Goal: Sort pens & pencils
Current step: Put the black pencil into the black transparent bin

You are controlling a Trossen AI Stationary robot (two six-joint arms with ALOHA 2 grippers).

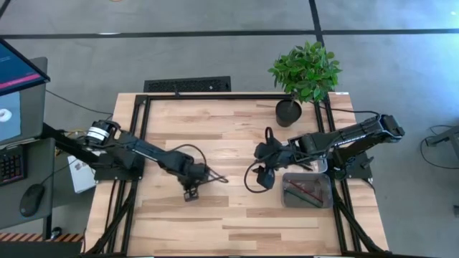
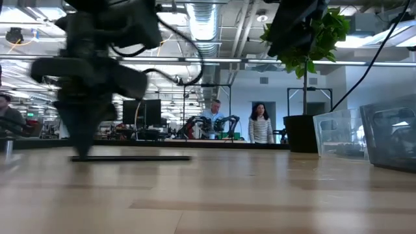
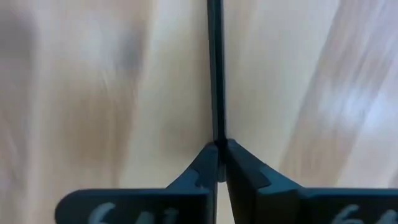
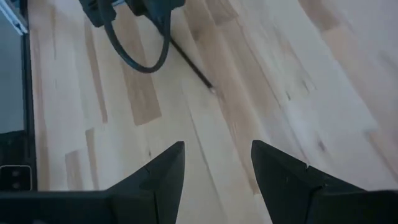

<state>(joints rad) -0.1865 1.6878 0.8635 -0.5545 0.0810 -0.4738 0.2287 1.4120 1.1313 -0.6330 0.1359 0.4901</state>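
Note:
A thin dark pen (image 3: 215, 68) stretches away from my left gripper (image 3: 219, 149), which is shut on its end near the table's middle. In the high view the pen (image 1: 217, 177) points toward the table's right from my left gripper (image 1: 199, 174). My right gripper (image 4: 217, 168) hangs open above bare wood to the right of the pen (image 4: 193, 65), touching nothing. Some reddish pencils (image 1: 303, 190) lie on the floor of a clear bin (image 1: 290, 199) at the right. My left gripper pinches the pen by its near end (image 3: 217, 138) between the two fingertips (image 3: 239, 158). The fingers come from above, pointing down. The pen (image 2: 130, 158) lies level and sticks out to one side; whether it rests on the table or hangs just above it, I cannot tell.
A potted plant (image 1: 305, 72) stands at the table's far right, its dark pot (image 1: 288, 112) on the wood. Clear containers (image 2: 364, 133) show at the right in the low view. People stand in the room beyond the table. Bare wood lies near the front edge (image 1: 237, 229).

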